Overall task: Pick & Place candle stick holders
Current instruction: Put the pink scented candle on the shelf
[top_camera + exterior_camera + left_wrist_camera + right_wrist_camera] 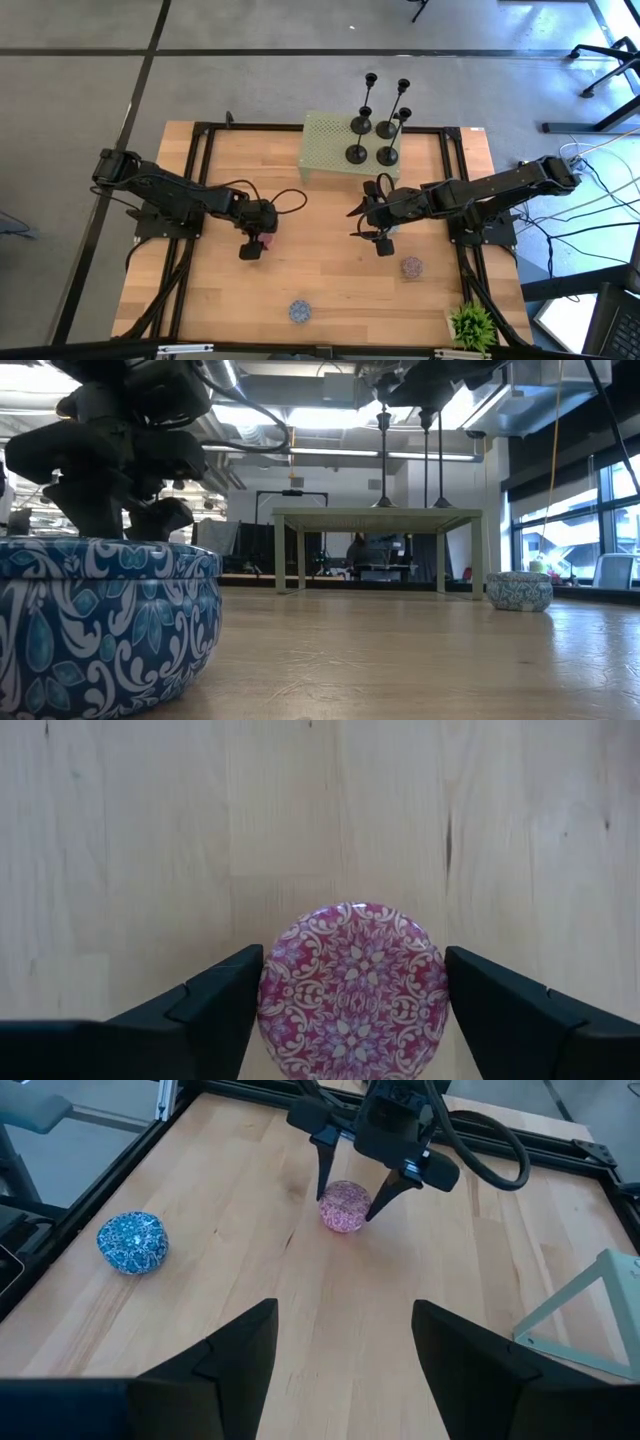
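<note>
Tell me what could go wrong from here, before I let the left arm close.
1. The left gripper straddles a pink patterned round box, not one of the candle stick holders; closing would pick up that box.
2. All four holders stand close together on the green stand; reaching for one may topple its neighbours.
3. The right gripper hangs open mid-table, close to the stand; a hasty move could knock it.

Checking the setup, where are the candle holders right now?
All four candle holders stand on the pale green stand at the table's far edge, ahead of the right gripper.
</note>
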